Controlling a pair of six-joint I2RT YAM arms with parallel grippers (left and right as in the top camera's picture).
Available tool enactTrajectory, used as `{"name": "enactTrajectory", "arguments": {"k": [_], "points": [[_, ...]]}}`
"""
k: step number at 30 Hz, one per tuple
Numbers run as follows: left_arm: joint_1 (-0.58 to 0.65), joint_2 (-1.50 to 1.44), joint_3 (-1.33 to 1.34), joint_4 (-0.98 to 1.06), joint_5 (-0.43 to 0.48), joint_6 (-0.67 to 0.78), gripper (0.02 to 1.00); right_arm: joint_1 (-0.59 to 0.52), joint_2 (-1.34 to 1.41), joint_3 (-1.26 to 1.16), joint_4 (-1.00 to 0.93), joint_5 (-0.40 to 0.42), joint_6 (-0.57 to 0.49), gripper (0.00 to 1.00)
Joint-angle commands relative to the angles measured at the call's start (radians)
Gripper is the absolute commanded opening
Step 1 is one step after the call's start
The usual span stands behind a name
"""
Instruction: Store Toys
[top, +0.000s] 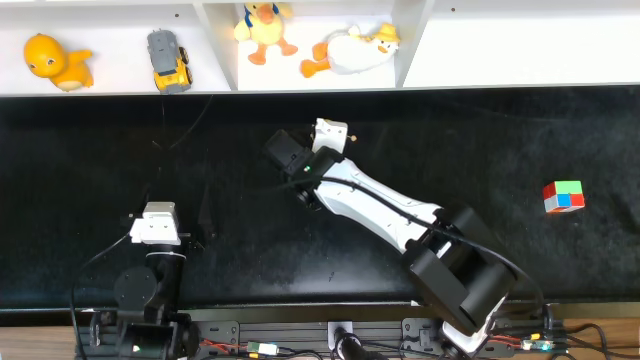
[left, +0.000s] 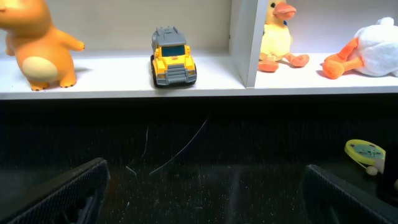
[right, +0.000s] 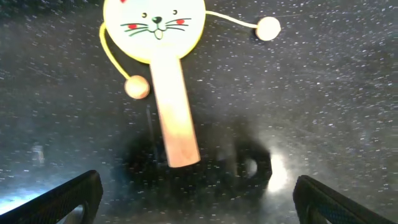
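**Table** (top: 480, 130): black and speckled, with a white shelf (top: 300, 90) along its far edge.

**Shelf contents:**
- Left compartment: an orange dinosaur figure (top: 55, 60) and a yellow toy truck (top: 170, 60), standing apart.
- Middle compartment: a yellow plush duck (top: 265, 30), sitting upright, and a white plush duck (top: 355, 48), lying on its side.

**Toys on the table:**
- Cat-face rattle drum (right: 155, 25): lies flat near the middle of the table, close to the shelf. It has a wooden handle and two beads on cords.
- Colour cube (top: 563, 196): sits well apart, at the right side.

**Right end effector** (right: 198, 186): above the rattle drum with its fingers spread wide. The end of the handle lies between them and they grip nothing.

**Left end effector** (left: 205, 180): raised over bare table near its own base, facing the shelf. Its fingers are spread and hold nothing.
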Motion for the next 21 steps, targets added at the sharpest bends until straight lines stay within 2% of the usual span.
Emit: {"name": "enactTrajectory", "arguments": {"k": [1, 16, 21], "points": [[-0.006, -0.012, -0.003, 0.0, -0.008, 0.007, 0.998, -0.016, 0.005, 0.026, -0.001, 0.003, -0.051, 0.996], [-0.006, -0.012, -0.003, 0.0, -0.008, 0.007, 0.998, -0.047, 0.014, 0.026, 0.064, 0.03, -0.163, 0.996], [-0.006, -0.012, -0.003, 0.0, -0.008, 0.007, 0.998, -0.047, 0.044, 0.026, 0.083, 0.011, -0.161, 0.998]]}}
